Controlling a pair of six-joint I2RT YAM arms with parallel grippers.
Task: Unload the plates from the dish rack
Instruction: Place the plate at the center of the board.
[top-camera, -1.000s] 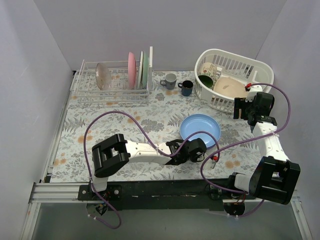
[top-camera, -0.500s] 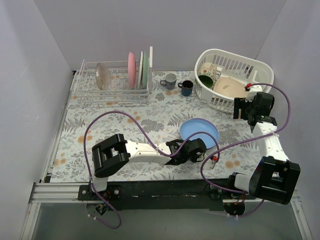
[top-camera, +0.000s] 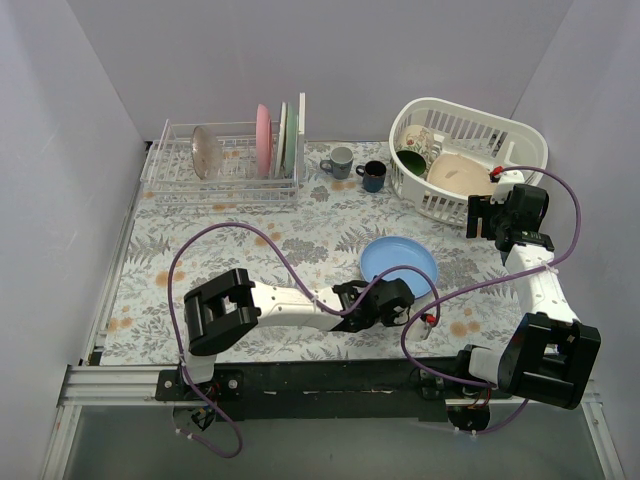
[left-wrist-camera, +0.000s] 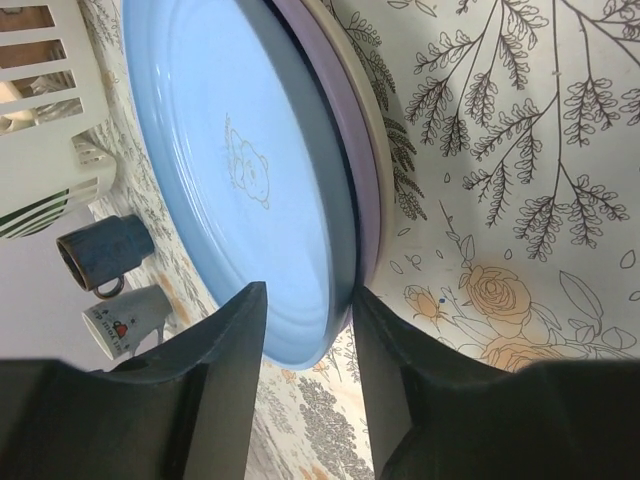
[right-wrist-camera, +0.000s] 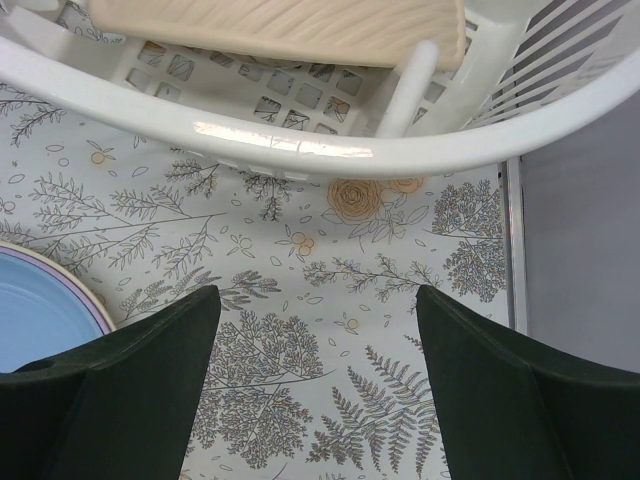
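Bench (top-camera: 200, 220): covered with a flower-print cloth, with walls on three sides.
Dish rack (top-camera: 225, 165): white wire, standing at the far left corner, its taller end panel on the side toward the middle of the bench.
Basket (top-camera: 480, 128): white slotted plastic, at the far right corner, holding a beige piece and other crockery.
Left arm (top-camera: 290, 305): lies low along the near edge, reaching toward the right.
Right arm (top-camera: 540, 290): rises along the right edge toward the basket.
Blue plate (top-camera: 400, 258): out of the rack, near the near edge and right of the middle, lying flat, topmost in a small stack.
Purple plate (left-wrist-camera: 352, 130): directly under the blue one, only its rim showing.
Pale rim (left-wrist-camera: 377, 120): a third plate edge beneath the purple one, next to the cloth.
Mottled brown plate (top-camera: 207, 152): upright in the rack, toward its left part.
Pink plate (top-camera: 263, 140): upright in the rack, near the end panel.
Pale green plate (top-camera: 284, 138): upright between the pink plate and the end panel.
Left pincer (left-wrist-camera: 308, 295): opening around the near rim of the blue plate, one finger over its face and one under its edge.
Right pincer (right-wrist-camera: 318, 295): fingers spread wide and holding nothing, above the cloth just beside the basket's near wall.
Grey mug (top-camera: 340, 162): at the far edge, between rack and basket.
Dark blue mug (top-camera: 373, 175): just beside the grey mug, on the basket side.
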